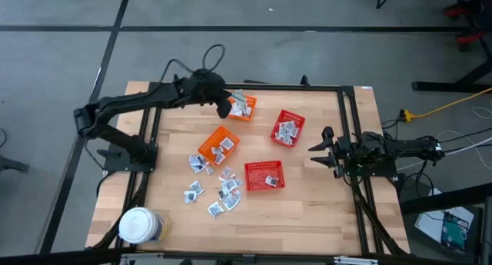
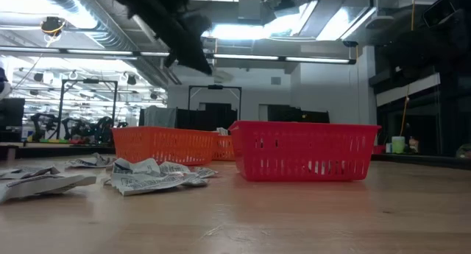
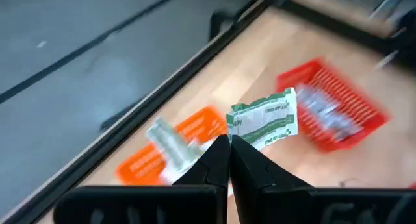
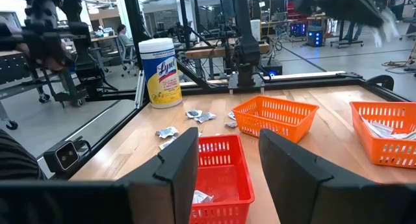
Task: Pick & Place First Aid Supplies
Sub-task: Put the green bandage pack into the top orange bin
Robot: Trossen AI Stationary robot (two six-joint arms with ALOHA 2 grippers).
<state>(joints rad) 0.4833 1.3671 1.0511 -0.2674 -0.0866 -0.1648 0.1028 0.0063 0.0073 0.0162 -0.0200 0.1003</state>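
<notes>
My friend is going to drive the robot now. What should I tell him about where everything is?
Left gripper: shut on a green-printed packet, held in the air above the far orange basket.
Right gripper: open, empty, waiting at the table's right side.
Baskets: the far orange basket, the middle orange basket, the far red basket and the near red basket each hold some packets already.
Left to do: a scatter of loose packets lies on the wood between the middle orange basket and the white-lidded jar. Drop the held packet first, then clear those.
</notes>
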